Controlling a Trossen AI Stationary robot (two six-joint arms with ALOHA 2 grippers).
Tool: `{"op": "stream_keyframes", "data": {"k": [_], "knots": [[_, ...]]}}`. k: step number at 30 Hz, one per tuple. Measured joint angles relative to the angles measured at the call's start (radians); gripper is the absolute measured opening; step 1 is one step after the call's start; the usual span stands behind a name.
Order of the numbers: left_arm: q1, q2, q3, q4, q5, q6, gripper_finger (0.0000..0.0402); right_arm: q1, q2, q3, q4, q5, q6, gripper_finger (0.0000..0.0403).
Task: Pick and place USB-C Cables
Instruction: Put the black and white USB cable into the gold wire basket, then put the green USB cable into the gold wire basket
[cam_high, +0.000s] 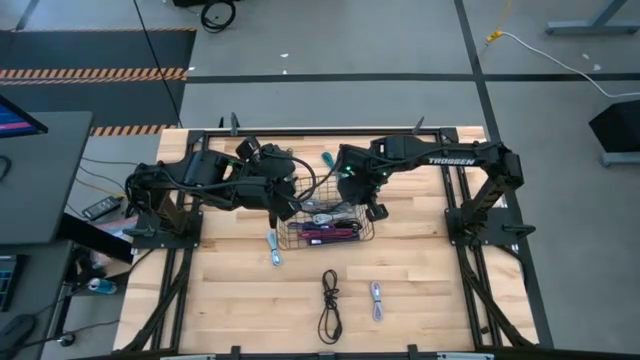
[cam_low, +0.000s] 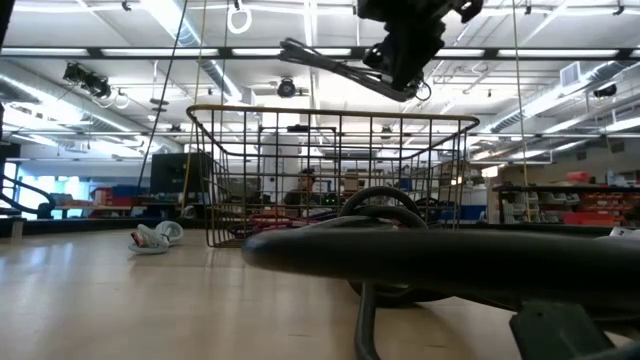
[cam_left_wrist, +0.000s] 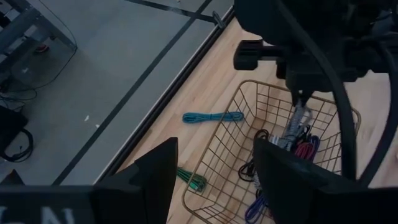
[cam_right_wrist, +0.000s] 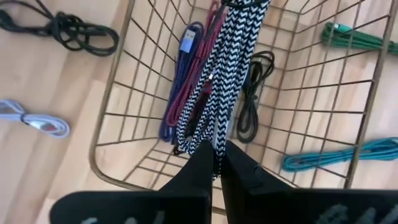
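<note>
Pale wooden worktop carries a wire basket already holding several cables. Right claw, pinched on a black-and-white braided cable, hangs over the basket; a loose tail may snag the rim. Left claw waits spread, empty, nearby.

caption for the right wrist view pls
Right gripper shut on a black-and-white zigzag braided cable, dangling it into the wire-mesh basket above purple, red and black cables.
</note>
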Motion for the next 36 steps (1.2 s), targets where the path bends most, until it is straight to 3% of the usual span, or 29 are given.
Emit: {"op": "stream_keyframes", "data": {"k": [19, 28, 36], "knots": [[0.000, 0.000, 0.000, 0.005, 0.000, -0.008, 0.0215, 0.007, 0.140, 0.000, 0.000, 0.002, -0.102, 0.0015], [0.000, 0.000, 0.000, 0.006, 0.000, -0.008, 0.0215, 0.014, 0.122, 0.000, 0.008, 0.020, -0.035, 0.0124], [0.000, 0.000, 0.000, 0.004, -0.011, -0.003, 0.0215, 0.026, 0.086, 0.008, -0.004, 0.140, -0.035, 0.0162]]}}
